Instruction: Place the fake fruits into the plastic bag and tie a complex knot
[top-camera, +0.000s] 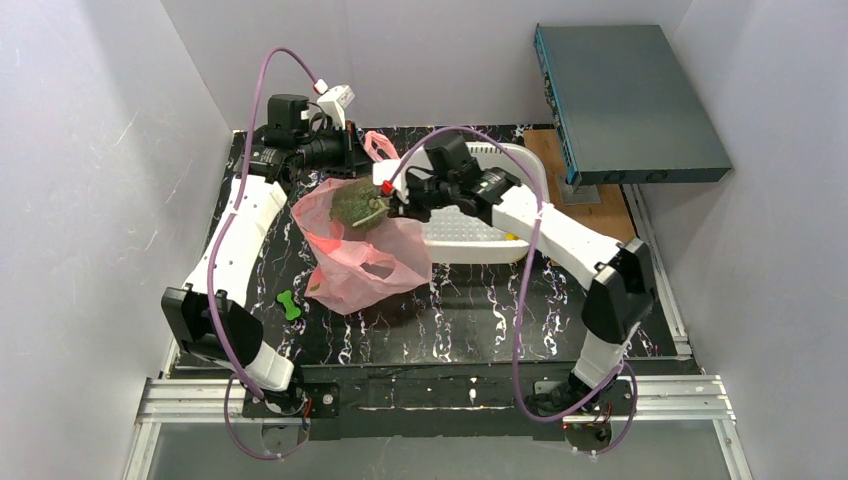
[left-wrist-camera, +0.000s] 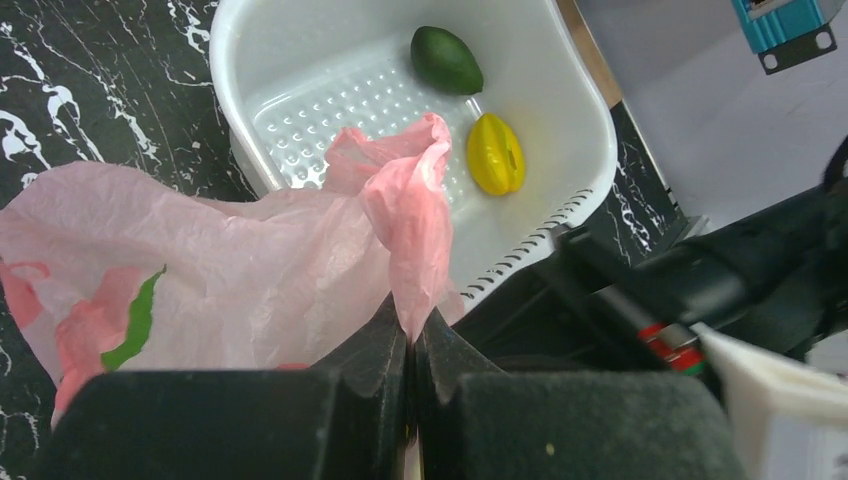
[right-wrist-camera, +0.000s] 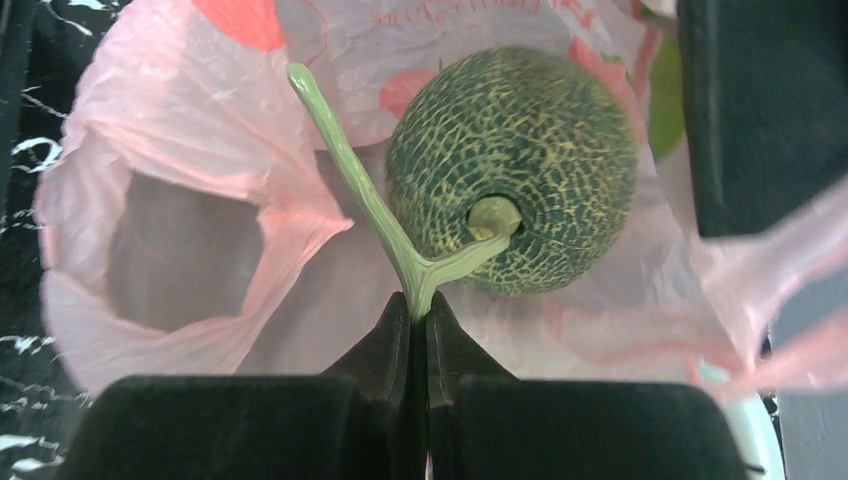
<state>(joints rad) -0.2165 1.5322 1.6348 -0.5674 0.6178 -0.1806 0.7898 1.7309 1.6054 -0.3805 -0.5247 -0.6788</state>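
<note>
melon (right-wrist-camera: 512, 170) in the air, folks: the right tool (right-wrist-camera: 418, 310) is pressed together on its pale green stalk (right-wrist-camera: 350, 170), pinching right at the fork, and the netted ball hangs just past the tips toward one o'clock in the wrist view. the stalk's long arm runs off to eleven o'clock. we see pink bag (right-wrist-camera: 150, 120) film around it on every side, so we judge the fruit is over the mouth or just inside it; which, we cannot tell. over at the left tool (left-wrist-camera: 410, 335), the tips are clamped on a twisted handle of the bag, holding that edge up. from above, the left tool sits at about ten o'clock from the melon and the right one at three, with the bag sagging toward six onto the bench (top-camera: 480, 310). avocado (left-wrist-camera: 446, 60) and yellow fruit (left-wrist-camera: 495, 153) lie in the white basket (left-wrist-camera: 300, 40), apart from each other, on the right arm's side. letting go of the stalk looks like the next call.
</note>
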